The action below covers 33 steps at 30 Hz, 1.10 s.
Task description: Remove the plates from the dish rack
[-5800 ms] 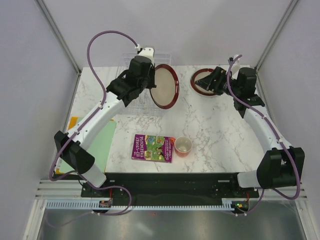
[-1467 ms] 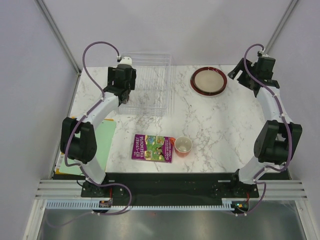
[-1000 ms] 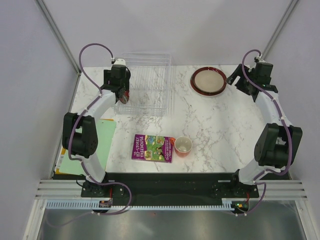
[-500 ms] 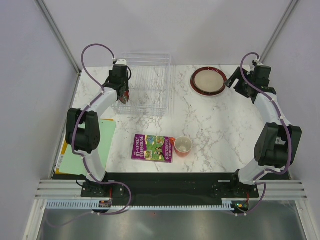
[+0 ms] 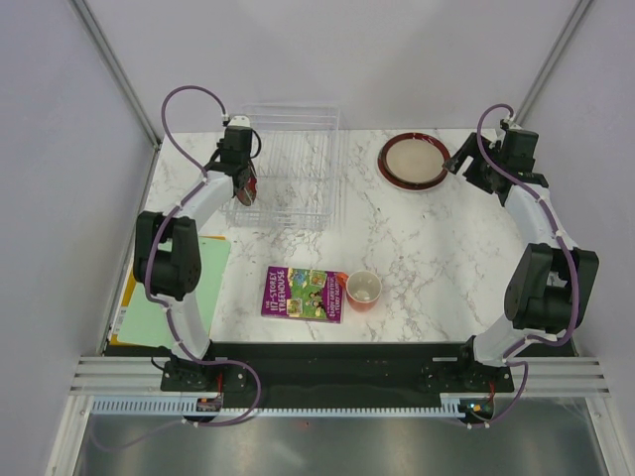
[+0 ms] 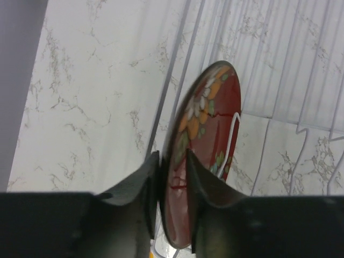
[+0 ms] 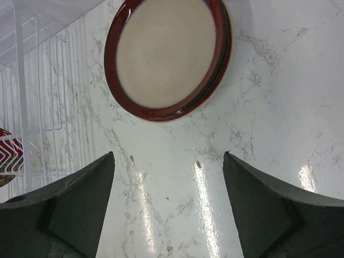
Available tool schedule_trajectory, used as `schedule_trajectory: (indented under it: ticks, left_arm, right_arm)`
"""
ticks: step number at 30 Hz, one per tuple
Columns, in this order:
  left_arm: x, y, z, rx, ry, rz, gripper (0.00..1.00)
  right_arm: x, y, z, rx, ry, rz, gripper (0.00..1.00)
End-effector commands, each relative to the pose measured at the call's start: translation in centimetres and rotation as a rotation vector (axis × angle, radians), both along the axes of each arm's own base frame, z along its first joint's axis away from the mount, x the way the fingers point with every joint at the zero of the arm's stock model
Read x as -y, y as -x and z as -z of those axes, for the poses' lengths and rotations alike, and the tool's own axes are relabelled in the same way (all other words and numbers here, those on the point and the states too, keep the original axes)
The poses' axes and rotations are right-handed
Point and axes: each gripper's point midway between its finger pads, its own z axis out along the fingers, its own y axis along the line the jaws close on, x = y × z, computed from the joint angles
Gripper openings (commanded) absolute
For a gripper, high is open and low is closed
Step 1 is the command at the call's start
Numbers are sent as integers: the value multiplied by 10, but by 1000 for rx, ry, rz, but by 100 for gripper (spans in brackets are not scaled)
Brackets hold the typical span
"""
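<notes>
At clear ribbed rack, left tool pinches plate (round, floral).

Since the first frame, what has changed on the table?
The cream-centred plate went from the left gripper, beside the dish rack, to lie flat at the back right. The left gripper has clamped the small red patterned plate at the rack's left side; the right gripper pulled back, open. Dish rack, book and cup stayed put.

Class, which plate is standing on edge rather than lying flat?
The small red floral plate, held on edge in the left gripper at the dish rack; the cream-centred plate lies flat on the table.
</notes>
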Motion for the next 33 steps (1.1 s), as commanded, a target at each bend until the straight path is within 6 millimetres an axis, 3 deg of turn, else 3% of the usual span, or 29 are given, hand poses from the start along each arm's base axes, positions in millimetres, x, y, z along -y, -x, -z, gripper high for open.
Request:
schedule_trajectory:
  ticks: [1, 3, 7, 12, 18, 23, 28, 33]
  left_arm:
    - [3, -10, -2, 25, 37, -30, 23]
    - [4, -11, -2, 26, 41, -29, 2]
    - [7, -13, -4, 28, 53, -16, 2]
    - [2, -12, -24, 78, 43, -55, 2]
    - [-13, -8, -60, 141, -72, -125, 2]
    - [-21, 1, -103, 237, -201, -193, 2]
    - [-17, 4, -137, 309, -240, -202, 2]
    - [-7, 20, -177, 371, -235, -180, 2]
  right_arm:
    - [-2, -2, -20, 65, 11, -18, 88]
    - [-2, -1, -19, 64, 9, -18, 88]
    - [-3, 0, -17, 59, 6, -20, 88]
    - [-4, 2, -17, 59, 1, -23, 88]
    - [-6, 6, -27, 80, 7, -26, 88]
    - [-11, 11, -29, 81, 1, -33, 88]
    - [-15, 16, -35, 90, 5, -44, 88]
    - [-21, 24, -45, 107, -2, -64, 88]
